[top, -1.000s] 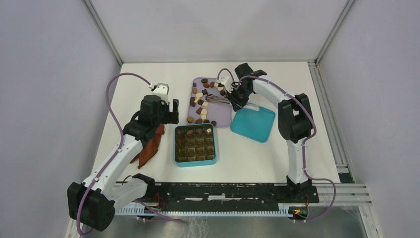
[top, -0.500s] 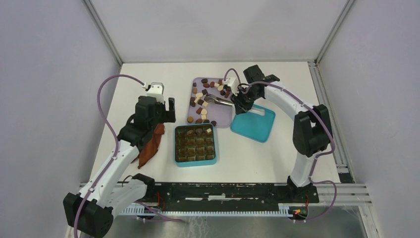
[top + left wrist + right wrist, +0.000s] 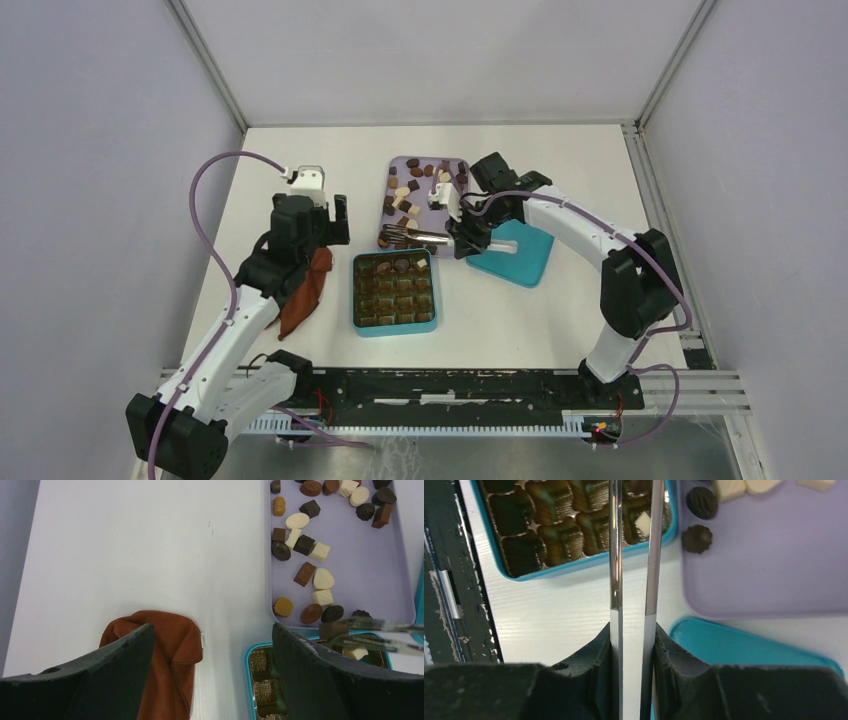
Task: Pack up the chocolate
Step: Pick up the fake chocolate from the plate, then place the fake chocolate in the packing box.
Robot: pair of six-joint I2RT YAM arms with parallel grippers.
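Note:
Many small chocolates (image 3: pixel 404 195) lie loose on a lavender tray (image 3: pixel 452 214); they also show in the left wrist view (image 3: pixel 305 544). My right gripper (image 3: pixel 462 238) is shut on metal tongs (image 3: pixel 418 237), whose blades (image 3: pixel 615 555) reach over the far edge of the teal box (image 3: pixel 356 296). The tongs' tips pinch a dark brown piece (image 3: pixel 331 630). A cream piece (image 3: pixel 642 521) and a few brown ones sit in the box's far row. My left gripper (image 3: pixel 338 222) is open and empty, above the table between the cloth and the box.
A reddish-brown cloth (image 3: pixel 305 288) lies left of the box, under my left fingers (image 3: pixel 125 665). The teal lid (image 3: pixel 518 252) lies right of the tray, partly under my right wrist. The box's gridded brown insert has several empty cells.
My right arm has swung the tongs from the middle of the tray down to its near edge, over the box's far row. My left arm has shifted slightly.

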